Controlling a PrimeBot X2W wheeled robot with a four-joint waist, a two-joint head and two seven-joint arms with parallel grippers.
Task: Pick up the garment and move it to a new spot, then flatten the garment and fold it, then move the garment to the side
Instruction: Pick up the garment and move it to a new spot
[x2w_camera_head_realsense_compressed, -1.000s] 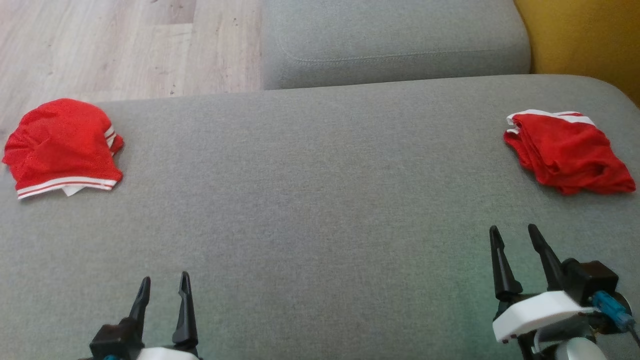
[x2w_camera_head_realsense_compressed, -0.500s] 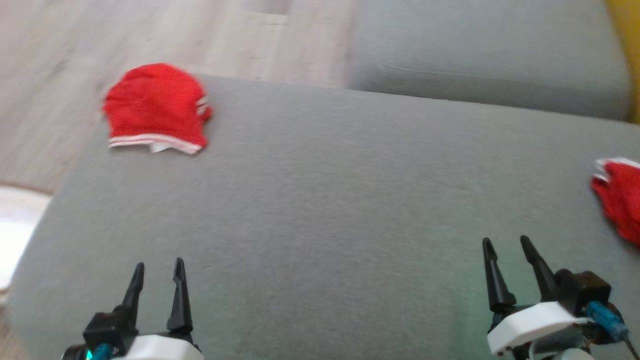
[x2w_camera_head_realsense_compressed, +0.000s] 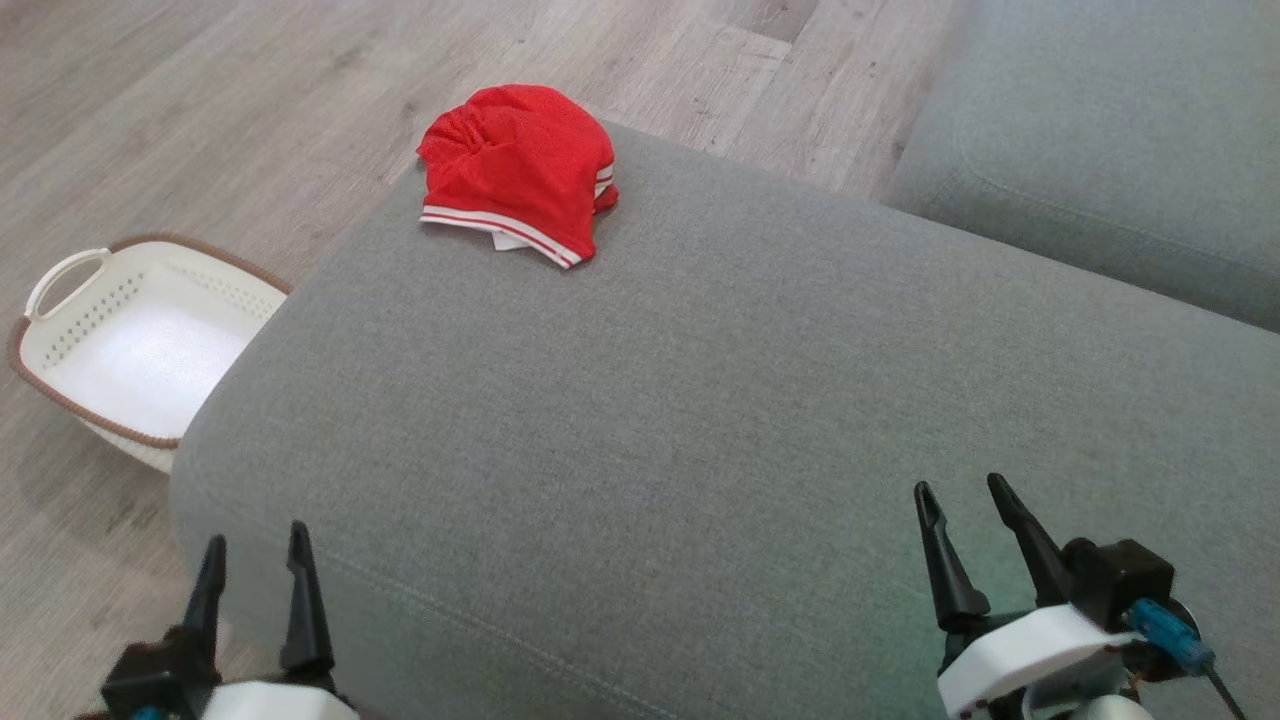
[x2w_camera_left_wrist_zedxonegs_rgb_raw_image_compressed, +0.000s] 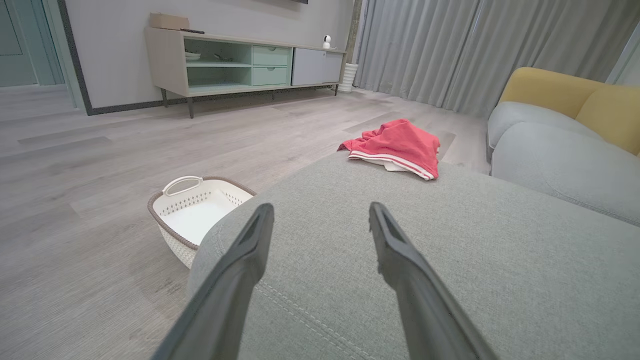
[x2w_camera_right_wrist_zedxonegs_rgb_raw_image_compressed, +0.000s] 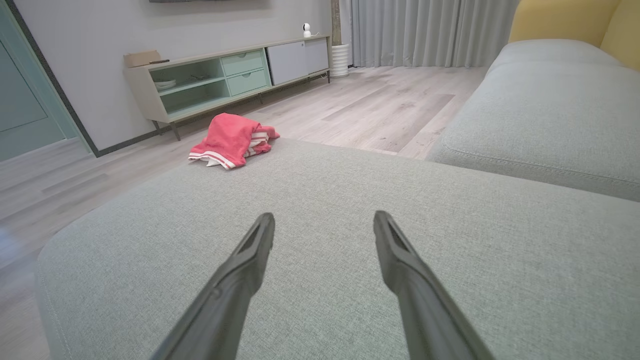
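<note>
Wide grey fabric sofa cushion (x2w_camera_head_realsense_compressed: 700, 400) is carrying the crumpled red mesh garment with white-striped hem (x2w_camera_head_realsense_compressed: 515, 170) right at its far left corner. A sloppy push is risking knocking it onto the wood floor (x2w_camera_head_realsense_compressed: 200, 120) near the white perforated plastic basket (x2w_camera_head_realsense_compressed: 100, 320), and a shallow pinch is probably catching one layer only. Left gripper (x2w_camera_head_realsense_compressed: 256, 540) and right gripper (x2w_camera_head_realsense_compressed: 958, 487) are both hanging released and empty at the near edge, well apart from the garment, with the left one sitting closer.
</note>
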